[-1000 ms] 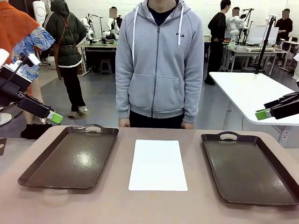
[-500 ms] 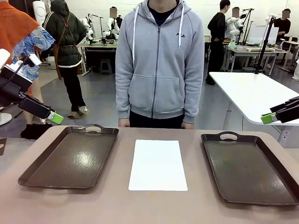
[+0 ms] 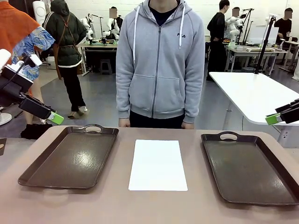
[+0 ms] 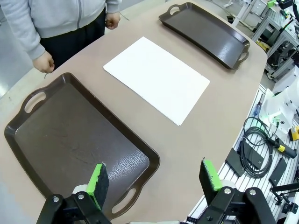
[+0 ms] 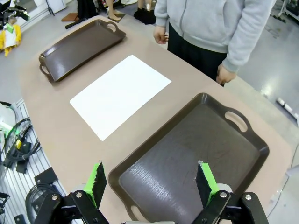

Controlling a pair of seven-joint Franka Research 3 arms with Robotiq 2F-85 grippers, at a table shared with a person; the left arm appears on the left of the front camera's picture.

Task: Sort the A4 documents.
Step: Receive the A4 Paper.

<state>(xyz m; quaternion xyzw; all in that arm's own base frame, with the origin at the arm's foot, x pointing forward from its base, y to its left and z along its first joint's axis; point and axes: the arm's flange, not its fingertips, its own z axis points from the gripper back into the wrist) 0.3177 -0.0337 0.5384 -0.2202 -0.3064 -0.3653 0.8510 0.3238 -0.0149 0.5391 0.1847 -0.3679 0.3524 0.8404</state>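
White paper [image 3: 158, 164] lies flat just right of the left tray [image 3: 39, 156]; likely thin and floppy, so you should lift an edge. Left gripper [image 4: 154, 177] and right gripper [image 5: 151, 181] gape empty

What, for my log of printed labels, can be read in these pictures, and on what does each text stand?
"FILA": small logo on the chest of the person's grey hoodie.
Paper sheet: blank, no print.
Left tray and right tray: no words or marks to see.
Anything in the room behind is too small to read.
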